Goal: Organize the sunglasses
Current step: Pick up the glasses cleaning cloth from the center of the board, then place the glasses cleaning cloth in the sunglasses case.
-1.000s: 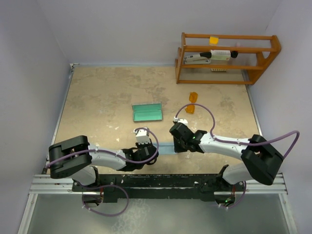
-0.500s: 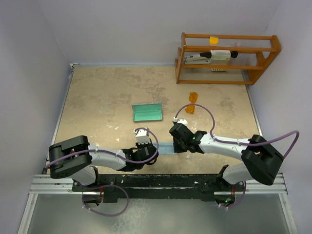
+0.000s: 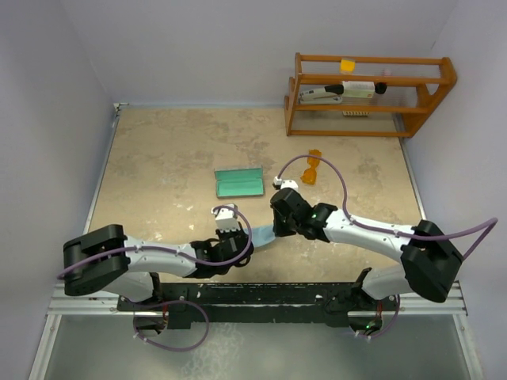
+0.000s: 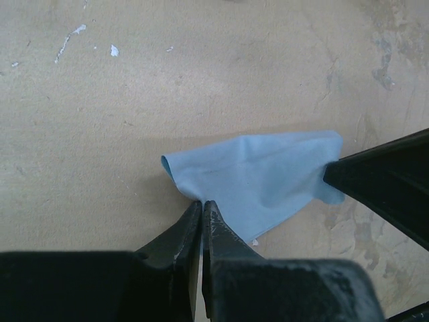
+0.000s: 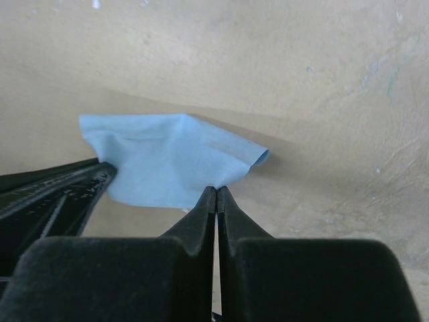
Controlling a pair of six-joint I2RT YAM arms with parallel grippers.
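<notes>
The orange sunglasses point(image 3: 312, 167) lie on the table in front of the wooden rack, apart from both grippers. The open mint green case point(image 3: 240, 182) lies at mid table. My left gripper point(image 4: 202, 203) is shut on one corner of the light blue cloth point(image 4: 261, 181). My right gripper point(image 5: 216, 190) is shut on the opposite corner of the same cloth point(image 5: 161, 161). The cloth point(image 3: 262, 235) hangs between the two grippers, lifted off the table near the front edge. In the top view the left gripper point(image 3: 244, 246) is front left of the right gripper point(image 3: 276, 224).
A wooden rack point(image 3: 368, 95) stands at the back right and holds a white stapler-like item and a small yellow piece. Grey walls close in the table on the left, back and right.
Both grippers have risen and moved toward the table's middle with the cloth held between them. The cloth has come off the table. The sunglasses and case have not moved.
</notes>
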